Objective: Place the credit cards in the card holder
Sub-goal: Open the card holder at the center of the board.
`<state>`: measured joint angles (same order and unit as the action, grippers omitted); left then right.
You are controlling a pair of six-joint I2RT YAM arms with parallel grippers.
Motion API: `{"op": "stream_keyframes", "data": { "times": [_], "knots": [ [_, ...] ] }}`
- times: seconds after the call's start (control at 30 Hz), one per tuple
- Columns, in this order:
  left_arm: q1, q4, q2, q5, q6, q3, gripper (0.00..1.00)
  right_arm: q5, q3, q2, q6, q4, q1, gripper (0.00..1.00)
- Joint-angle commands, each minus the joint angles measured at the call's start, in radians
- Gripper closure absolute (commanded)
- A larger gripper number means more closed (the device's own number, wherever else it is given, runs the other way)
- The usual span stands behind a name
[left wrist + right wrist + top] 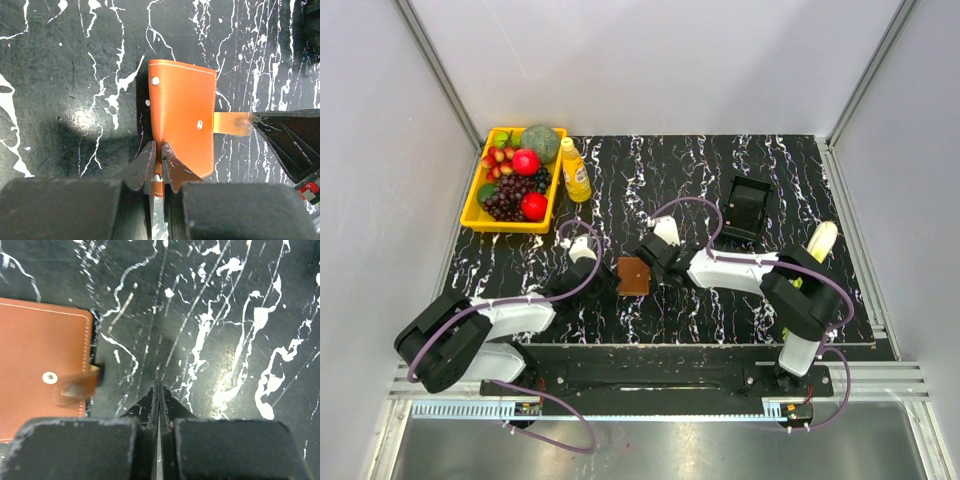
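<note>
1. The card holder (pixel 182 120) lies flat near the middle of the table (pixel 720 160), between the two arms. It looks folded shut, with three rivets showing on top.
2. The left gripper (pixel 156 152) is almost closed and pinches the holder's near edge. We judge that this grip pins the holder so it cannot slide while the other arm works on it.
3. A narrow strap (pixel 231 123) sticks out of the holder's side toward the right gripper (pixel 159 390). The strap is blurred, so we cannot tell whether the two touch.
4. The right gripper is fully closed, with nothing between its fingers, and sits low just beside the strap side. We judge that it is placed there to work the strap, since the holder must open before a card goes in.
5. We see no credit cards plainly. The black box (pixel 748 205) further back on the right may hold them, but we cannot tell.
6. The table is glossy black with white veins. It looks slick, which fits pinning the holder.
7. A yellow basket (pixel 470 210) of fruit and a bottle (pixel 576 170) stand at the far left corner, well apart from the work. Pale walls (pixel 650 60) close in the space.
</note>
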<state>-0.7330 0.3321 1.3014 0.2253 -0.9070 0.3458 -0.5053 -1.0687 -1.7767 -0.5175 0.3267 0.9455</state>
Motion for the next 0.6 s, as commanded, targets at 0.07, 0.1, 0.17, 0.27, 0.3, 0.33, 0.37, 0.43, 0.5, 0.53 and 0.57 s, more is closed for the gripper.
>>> {"op": "stream_keyframes", "data": {
  "times": [0.07, 0.1, 0.17, 0.27, 0.3, 0.33, 0.37, 0.43, 0.5, 0.53, 0.57],
  "knots": [
    [0.006, 0.004, 0.027, 0.013, 0.01, 0.016, 0.93, -0.004, 0.019, 0.051, -0.032, 0.018, -0.031, 0.98],
    [0.006, -0.013, 0.019, 0.016, 0.014, 0.021, 0.87, 0.011, 0.021, 0.063, -0.036, 0.018, -0.039, 0.97],
    [0.004, -0.018, -0.004, 0.019, 0.023, 0.016, 0.66, 0.042, 0.026, 0.091, -0.038, 0.011, -0.048, 0.89],
    [0.006, -0.074, -0.039, 0.022, 0.048, 0.044, 0.5, 0.102, 0.024, 0.14, -0.053, 0.005, -0.077, 0.84],
    [0.007, -0.085, -0.047, 0.017, 0.062, 0.051, 0.5, 0.111, 0.023, 0.16, -0.058, 0.006, -0.082, 0.83],
    [0.006, -0.105, -0.053, 0.019, 0.068, 0.071, 0.5, 0.129, 0.023, 0.178, -0.05, -0.004, -0.085, 0.76],
    [0.006, -0.125, -0.054, 0.019, 0.074, 0.09, 0.48, 0.16, 0.021, 0.19, -0.038, -0.03, -0.088, 0.72],
    [0.006, -0.183, -0.068, 0.031, 0.076, 0.111, 0.46, 0.264, 0.01, 0.198, -0.02, -0.066, -0.088, 0.71],
    [0.007, -0.226, -0.096, 0.058, 0.068, 0.12, 0.45, 0.349, -0.005, 0.177, -0.025, -0.11, -0.09, 0.64],
    [0.007, -0.255, -0.115, 0.078, 0.06, 0.124, 0.46, 0.375, -0.022, 0.154, -0.029, -0.112, -0.09, 0.59],
    [0.01, -0.281, -0.135, 0.089, 0.057, 0.127, 0.46, 0.392, -0.04, 0.116, -0.027, -0.104, -0.088, 0.57]
  ]
}}
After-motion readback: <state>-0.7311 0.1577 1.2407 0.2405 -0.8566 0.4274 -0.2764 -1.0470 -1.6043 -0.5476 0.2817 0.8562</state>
